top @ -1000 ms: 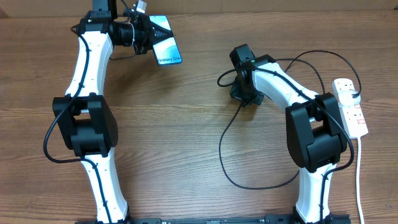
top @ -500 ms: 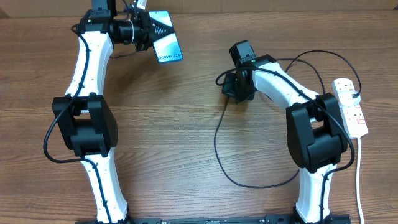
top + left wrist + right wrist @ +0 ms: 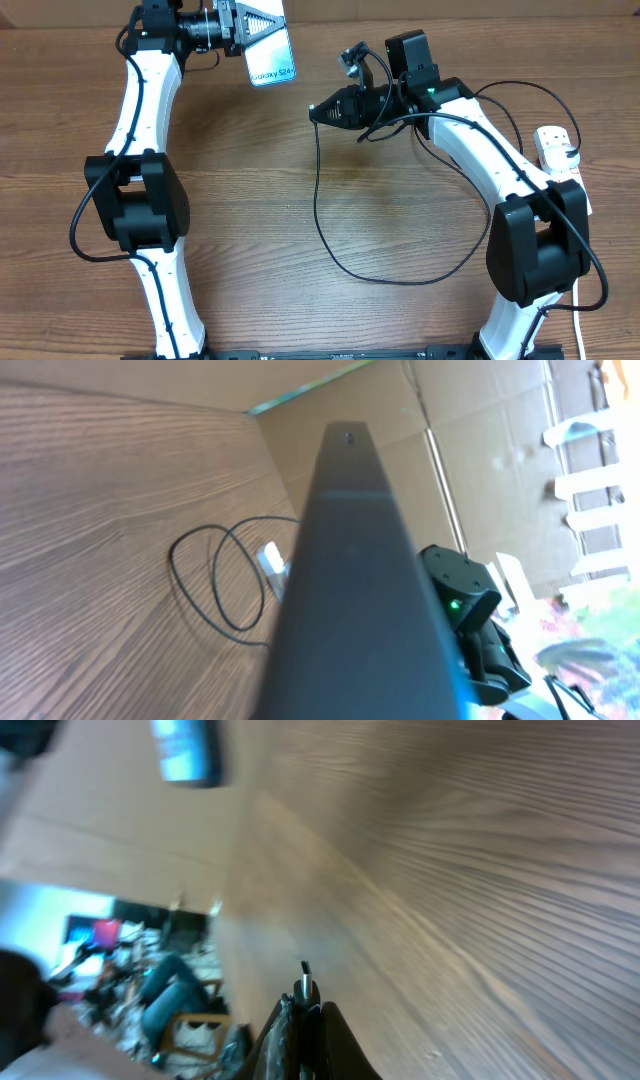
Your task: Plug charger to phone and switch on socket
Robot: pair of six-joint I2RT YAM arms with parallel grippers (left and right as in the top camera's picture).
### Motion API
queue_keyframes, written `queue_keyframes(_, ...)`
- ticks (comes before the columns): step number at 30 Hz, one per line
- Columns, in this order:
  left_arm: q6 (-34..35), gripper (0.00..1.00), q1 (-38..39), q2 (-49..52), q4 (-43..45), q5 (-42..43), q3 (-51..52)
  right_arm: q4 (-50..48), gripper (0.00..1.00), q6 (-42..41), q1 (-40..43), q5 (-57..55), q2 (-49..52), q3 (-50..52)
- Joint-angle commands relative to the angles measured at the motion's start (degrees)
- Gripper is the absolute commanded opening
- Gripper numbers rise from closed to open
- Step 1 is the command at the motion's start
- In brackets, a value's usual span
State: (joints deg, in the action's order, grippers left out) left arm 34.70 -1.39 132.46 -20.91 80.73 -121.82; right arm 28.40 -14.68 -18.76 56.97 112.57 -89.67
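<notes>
My left gripper (image 3: 238, 24) is shut on the phone (image 3: 271, 48) and holds it up at the back left, its blue "Galaxy S24" screen showing. In the left wrist view the phone's dark edge (image 3: 360, 580) fills the middle and hides the fingers. My right gripper (image 3: 325, 110) is shut on the charger's connector (image 3: 303, 986), its metal tip sticking out between the fingers (image 3: 303, 1012). It is in the air, right of the phone and apart from it. The black cable (image 3: 322, 215) hangs down and loops over the table. The phone shows far off in the right wrist view (image 3: 185, 750).
The white socket strip (image 3: 553, 146) lies at the right edge, partly behind my right arm, with its white cord (image 3: 578, 300) running forward. The cable loops (image 3: 215, 575) and a white bit of the strip (image 3: 270, 560) show in the left wrist view. A cardboard wall (image 3: 470, 450) stands behind the table.
My right gripper has lifted the connector off the table and carried it left toward the phone, pulling the cable along. My left gripper has raised the phone a little further back.
</notes>
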Motion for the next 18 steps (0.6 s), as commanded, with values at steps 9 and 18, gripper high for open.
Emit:
queue_keyframes(9, 16.9, 0.04, 3.1, -2.1, 9.6, 3.5, -0.2, -8.8, 0.04, -5.9, 0.1, 11.0, -0.6, -0.4)
queue_keyframes(18, 23.7, 0.04, 4.6, -2.1, 14.3, 1.6, -0.2, -14.7, 0.04, -13.8, 0.1, 11.4, -0.6, -0.4)
